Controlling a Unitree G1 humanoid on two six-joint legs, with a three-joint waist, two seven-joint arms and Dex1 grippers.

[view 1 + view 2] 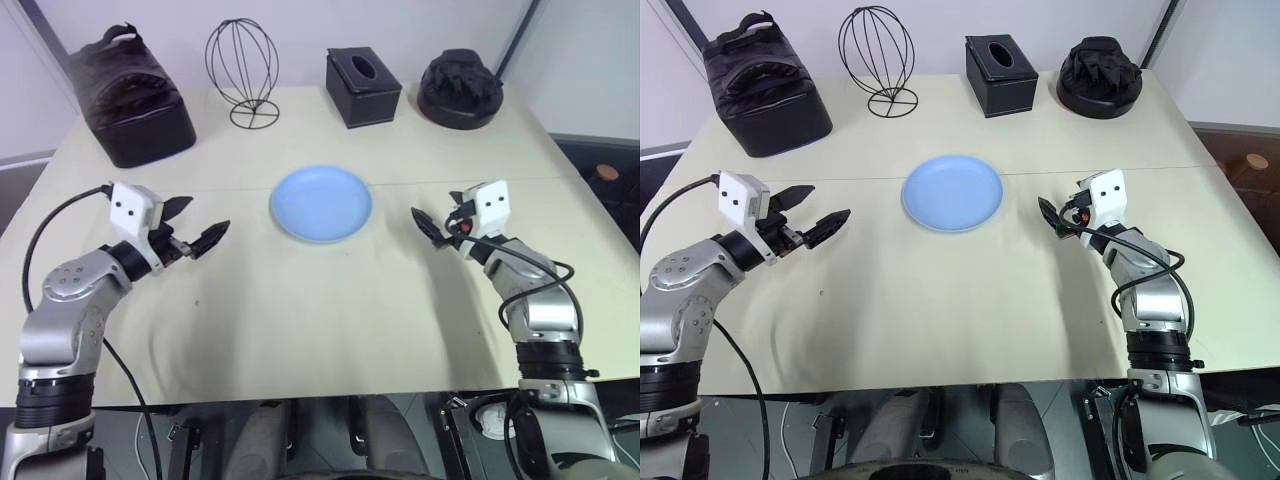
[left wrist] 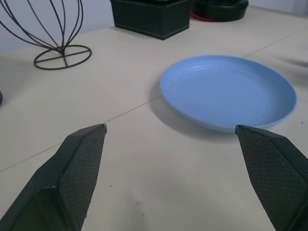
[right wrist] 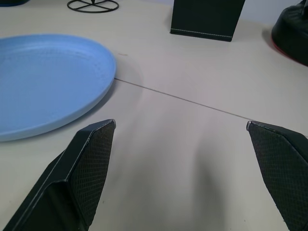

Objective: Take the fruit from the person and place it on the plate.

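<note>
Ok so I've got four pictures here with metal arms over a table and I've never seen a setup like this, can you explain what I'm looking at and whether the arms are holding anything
These are the two arms of a humanoid robot, seen by its own cameras. The two wide pictures come from a pair of cameras on its head, looking down over a beige table. The two close pictures come from a camera on each wrist, looking out between that arm's two black fingers.

The left gripper and the right gripper both hover above the table with their fingers open, and neither holds anything.

In the middle lies a light blue plate with nothing on it. Along the far edge stand a black bag, a wire egg-shaped stand, a black tissue box and a round black object that I cannot identify.
</note>
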